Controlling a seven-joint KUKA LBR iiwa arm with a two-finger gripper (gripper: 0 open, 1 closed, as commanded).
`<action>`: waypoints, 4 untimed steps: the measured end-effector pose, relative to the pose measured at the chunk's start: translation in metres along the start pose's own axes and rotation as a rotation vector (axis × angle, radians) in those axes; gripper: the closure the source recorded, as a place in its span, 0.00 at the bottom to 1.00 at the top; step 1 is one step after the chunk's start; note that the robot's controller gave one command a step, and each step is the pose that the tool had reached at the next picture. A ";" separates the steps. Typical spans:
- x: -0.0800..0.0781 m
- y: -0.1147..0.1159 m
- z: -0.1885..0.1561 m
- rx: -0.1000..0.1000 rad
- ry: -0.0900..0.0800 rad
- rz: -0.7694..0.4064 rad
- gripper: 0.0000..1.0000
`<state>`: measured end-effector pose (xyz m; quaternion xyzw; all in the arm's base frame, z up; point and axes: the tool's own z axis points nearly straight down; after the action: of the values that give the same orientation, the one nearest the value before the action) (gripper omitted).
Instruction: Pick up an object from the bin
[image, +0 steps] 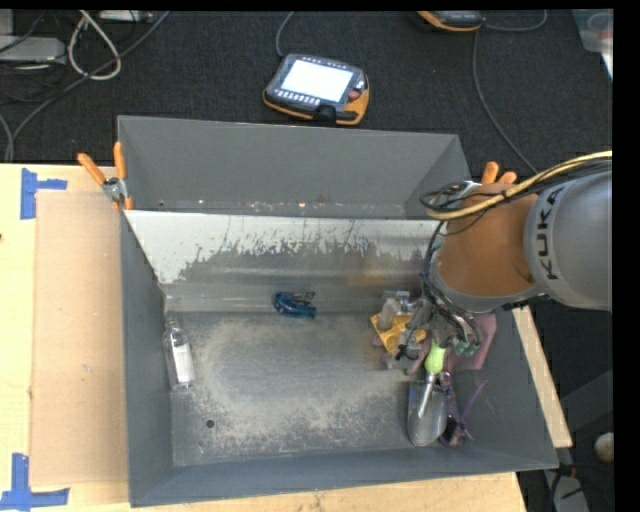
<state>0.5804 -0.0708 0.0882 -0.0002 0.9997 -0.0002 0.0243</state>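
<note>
The claw (412, 338) hangs low over the heap at the right of the bin (300, 445), right on top of a yellow piece (388, 324), with a green piece (436, 358) just beside it. I cannot tell whether it is open or closed. The yellow piece is probably the target, and it calls for a straight drop, no sideways reach

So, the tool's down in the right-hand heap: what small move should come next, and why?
Probably a short straight lift, to test the grasp. The tool sits low in the heap, beside a yellow piece and a green one, with a silver oblong thing just past them. Whether it holds anything cannot be told.
</note>
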 end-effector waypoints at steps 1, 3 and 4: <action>-0.006 0.003 -0.017 -0.001 0.040 0.022 1.00; -0.011 0.034 -0.104 -0.004 0.037 -0.078 1.00; -0.009 0.028 -0.079 -0.006 0.033 -0.184 1.00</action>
<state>0.5859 -0.0424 0.1671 -0.0918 0.9957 0.0006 0.0077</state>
